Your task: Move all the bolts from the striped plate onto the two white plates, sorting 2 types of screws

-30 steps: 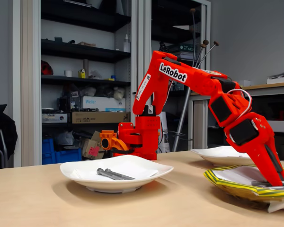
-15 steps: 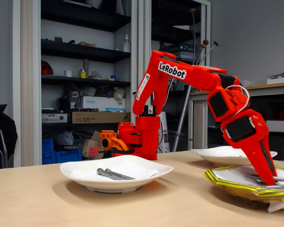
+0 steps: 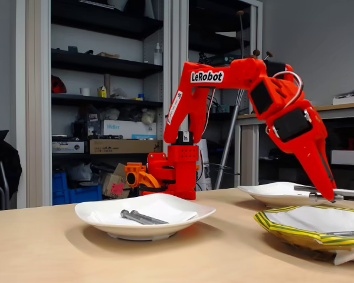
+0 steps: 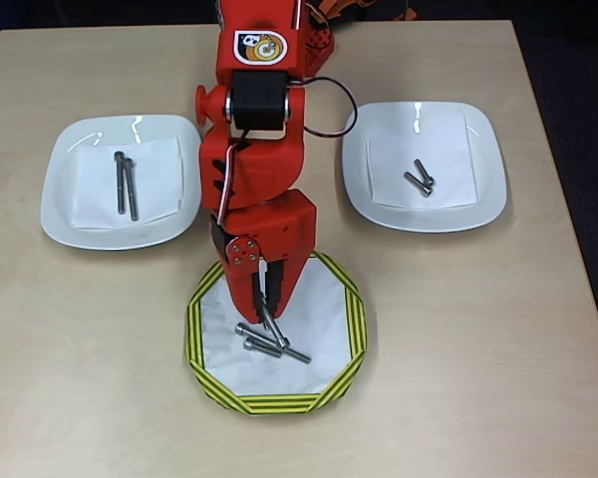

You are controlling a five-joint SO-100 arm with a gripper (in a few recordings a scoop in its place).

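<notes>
I see the gripper point(image 4: 270, 304) raised above the striped plate point(image 4: 204, 299), its jaws clenched on two bolts; in the fixed view those bolts jut out level from the fingertips, clear of the plate. From overhead the red arm point(image 4: 259, 169) runs down the middle of the table point(image 4: 458, 329) and covers part of the striped plate's far side, so the held bolts blend into the ones lying below it.

On the striped plate's white centre I count what look like three bolts point(image 4: 269, 347), crossing and touching each other, though the gripper's tip overlaps them and I may be off by one.

The two white plates sit apart, one on each side of the arm. In the overhead view the left white plate point(image 4: 65, 209) holds two long bolts point(image 4: 126, 183) lying side by side on a paper square. The right white plate point(image 4: 483, 199) holds two short bolts point(image 4: 420, 177), touching, also on paper.

Behind the table, the fixed view shows dark shelving point(image 3: 100, 65) crowded with boxes, and blue crates point(image 3: 76, 191) on the floor.
</notes>
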